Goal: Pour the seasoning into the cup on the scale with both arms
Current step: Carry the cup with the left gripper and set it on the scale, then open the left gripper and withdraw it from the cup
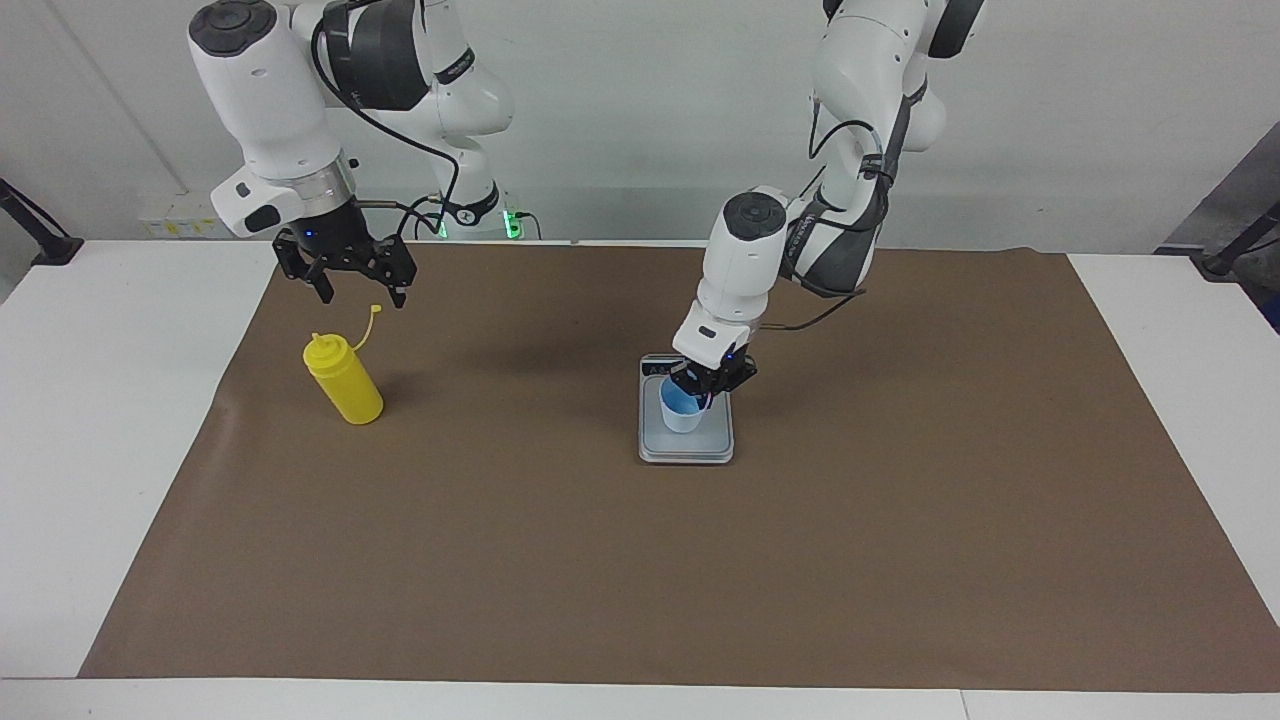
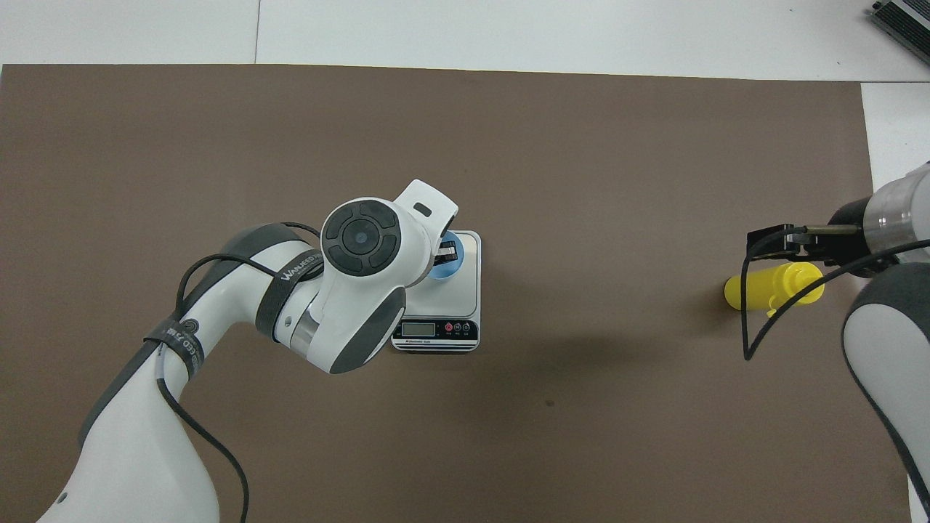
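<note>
Seasoning bottle [image 1: 343, 380] stands upright on the brown mat [image 1: 640, 560], toward the right arm's end of the bench, cap off on its tether. Right tool [image 1: 352, 283] hangs above it, fingers spread. Cup [image 1: 683, 408] sits on scale [image 1: 686, 440]; left tool [image 1: 703, 387] pinches its rim.

Overhead: left arm covers most of cup [image 2: 449, 263] on scale [image 2: 465, 290]; right tool [image 2: 777, 242] over seasoning bottle [image 2: 774, 285].

Bench [image 1: 90, 420]: white top, visible along three edges of the covering. Covering: one brown paper sheet [image 1: 700, 570], laid flat over most of the bench, with a small dark speck [image 2: 550, 402] on its surface. Rear wall [image 1: 620, 110]: plain white. A dark strut [image 1: 35, 228] meets the bench at one corner; a second strut [image 1: 1240, 245] meets it at the other.
</note>
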`<state>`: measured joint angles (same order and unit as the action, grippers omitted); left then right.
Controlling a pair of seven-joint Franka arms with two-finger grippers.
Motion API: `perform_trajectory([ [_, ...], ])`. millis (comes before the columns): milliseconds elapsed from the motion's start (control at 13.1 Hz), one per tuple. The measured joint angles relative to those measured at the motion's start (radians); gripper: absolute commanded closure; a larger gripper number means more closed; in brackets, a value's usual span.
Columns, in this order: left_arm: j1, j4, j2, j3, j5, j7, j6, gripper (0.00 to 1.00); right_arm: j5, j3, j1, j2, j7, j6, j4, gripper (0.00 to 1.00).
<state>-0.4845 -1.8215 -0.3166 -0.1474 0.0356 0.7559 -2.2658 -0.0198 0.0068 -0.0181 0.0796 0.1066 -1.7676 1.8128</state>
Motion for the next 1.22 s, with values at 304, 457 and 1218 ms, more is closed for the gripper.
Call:
perform_trajectory([
  [304,0.0,-0.001,-0.001,0.003,0.012,0.0,-0.003,0.0,0.0,0.0,0.0,0.0,0.0,0.0,0.0,0.0],
  [457,0.0,0.007,0.0,0.008,0.019,0.0,0.006,0.0,0.0,0.0,0.0,0.0,0.0,0.0,0.0,0.0],
  [1218,0.237,0.068,0.176,0.03,0.024,-0.316,0.312,0.0,0.0,-0.014,0.102,0.0,-0.002,0.002,0.001,0.0],
])
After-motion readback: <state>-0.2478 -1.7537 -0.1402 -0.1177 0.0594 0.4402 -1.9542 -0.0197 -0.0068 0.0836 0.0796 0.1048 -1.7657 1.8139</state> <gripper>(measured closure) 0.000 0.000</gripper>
